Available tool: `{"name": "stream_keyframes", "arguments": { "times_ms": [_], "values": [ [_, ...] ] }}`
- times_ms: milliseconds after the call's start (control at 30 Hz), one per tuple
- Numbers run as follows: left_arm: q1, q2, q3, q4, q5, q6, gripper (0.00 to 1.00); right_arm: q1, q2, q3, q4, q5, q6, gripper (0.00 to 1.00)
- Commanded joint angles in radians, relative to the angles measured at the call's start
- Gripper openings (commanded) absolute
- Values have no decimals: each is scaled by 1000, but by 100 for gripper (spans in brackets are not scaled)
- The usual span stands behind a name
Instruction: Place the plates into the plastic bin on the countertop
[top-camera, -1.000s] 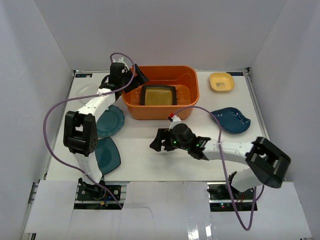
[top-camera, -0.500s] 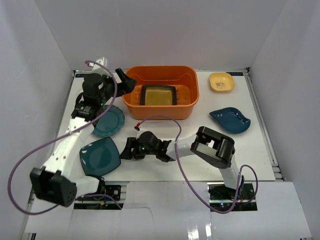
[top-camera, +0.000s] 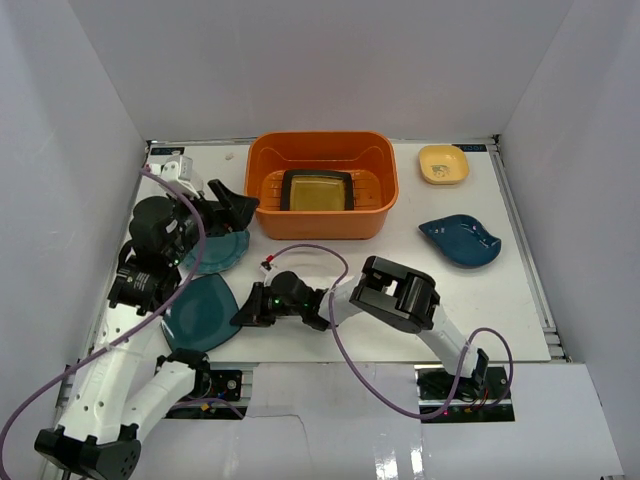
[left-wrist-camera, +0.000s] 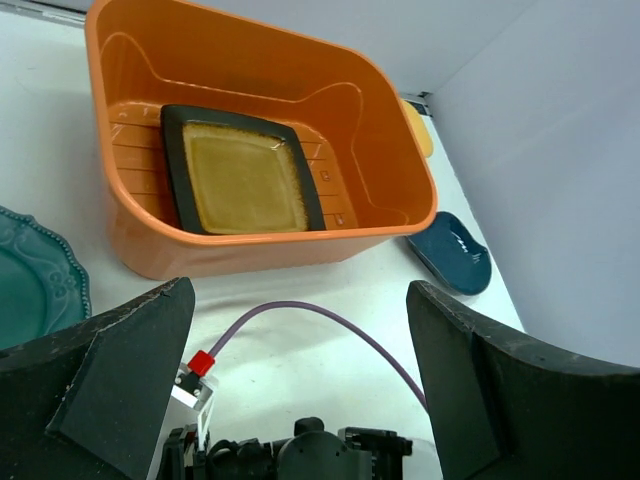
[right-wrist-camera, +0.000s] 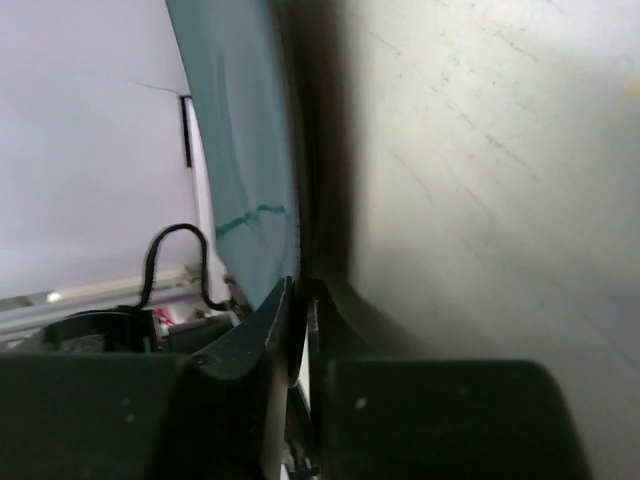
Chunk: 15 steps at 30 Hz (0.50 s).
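White walls close off the countertop (top-camera: 300, 265) on three sides, and most of the risk sits in its near-left corner. My right gripper (top-camera: 243, 314) lies low there against the edge of the squarish teal plate (top-camera: 198, 312). In the right wrist view its jaws are pressed almost together, with only the thin rim of that plate (right-wrist-camera: 250, 200) caught in the slit between them.

That is a shallow bite on a glossy glaze. If I lift from it, I judge the plate could pivot in the pinch and slide out, or its far edge could drag and nudge the round teal plate (top-camera: 222, 252) just beside it.

My left gripper (top-camera: 232, 200) hovers between that round plate and the plastic bin (top-camera: 320, 222). Its jaws are spread wide and hold nothing, and the left arm hangs over the same corner. A careless rise could knock into that arm or snag the purple cable (top-camera: 310, 250).

The bin stands at the back of the counter, well apart from this plate, and the mustard square (top-camera: 317, 190) lies flat on its floor. Carried too low, my plate would clip the thick rim. Let go too high, it would crack down on the dish below.
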Motion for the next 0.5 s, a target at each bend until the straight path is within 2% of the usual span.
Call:
{"name": "stream_keyframes", "arguments": {
  "times_ms": [0, 67, 167, 233, 267, 300, 367, 400, 467],
  "values": [
    [-4, -49, 56, -50, 61, 16, 98, 0, -8, -67, 75, 26, 23, 8],
    [-4, -63, 65, -53, 80, 19, 98, -2, -65, -128, 118, 39, -3, 8],
    [-4, -75, 107, -68, 95, 33, 98, -2, -252, -285, 120, 33, -55, 8],
    [-4, -76, 140, -70, 94, 36, 98, -2, -445, -400, 96, 37, -110, 8],
    [-4, -75, 153, -68, 94, 36, 98, -6, -514, -427, 67, 63, -136, 8],
    [-4, -73, 177, -68, 91, 36, 98, -20, -661, -446, -17, 80, -194, 8],
    [-4, -75, 196, -67, 63, 41, 98, -46, -797, -440, -123, 108, -263, 8],
    [-3, -76, 200, -70, 34, 42, 98, -93, -900, -422, -235, 111, -294, 8],
    [-4, -75, 208, -100, -62, 47, 98, -204, -1023, -373, -306, 71, -346, 8]
  ]
}}
